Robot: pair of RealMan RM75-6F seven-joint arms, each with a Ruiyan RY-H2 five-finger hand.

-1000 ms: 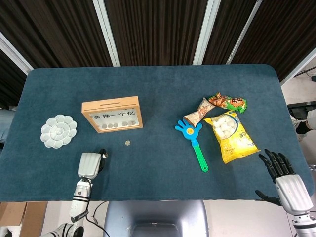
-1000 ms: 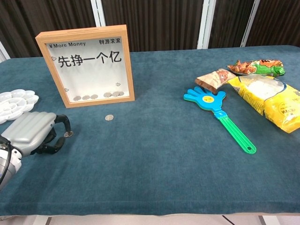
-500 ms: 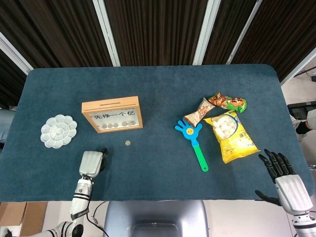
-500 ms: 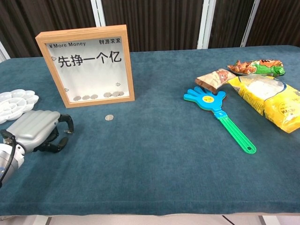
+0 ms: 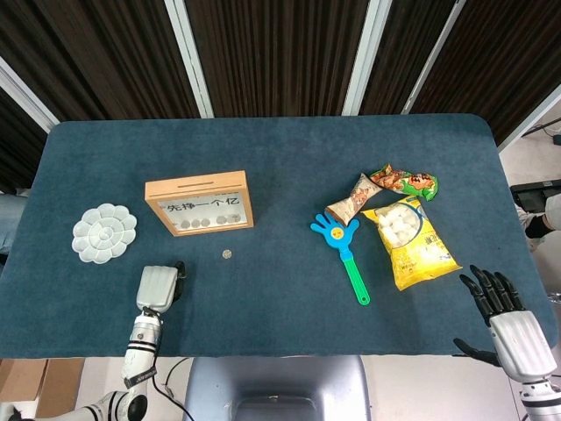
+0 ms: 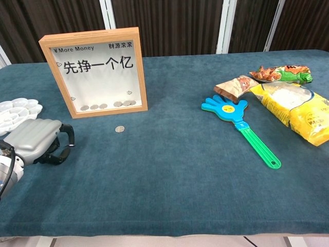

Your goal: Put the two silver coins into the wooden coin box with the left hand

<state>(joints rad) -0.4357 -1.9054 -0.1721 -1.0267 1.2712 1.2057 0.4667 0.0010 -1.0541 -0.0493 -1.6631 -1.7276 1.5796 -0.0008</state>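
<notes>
box [image 5: 199, 204] upright, coins inside | one coin [image 5: 227, 254] on cloth just before it | left hand [image 5: 159, 288] near front edge (fingers curled) | right hand [image 5: 501, 309] spread, far right

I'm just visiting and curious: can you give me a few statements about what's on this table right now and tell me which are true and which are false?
1. A silver coin lies on the cloth in front of the wooden coin box. True.
2. The blue hand clapper lies on top of the yellow snack bag. False: it lies on the cloth beside the bag.
3. The left hand hovers over the box. False: it is low at the table's near edge, fingers curled.
4. A white paint palette sits left of the box. True.
</notes>
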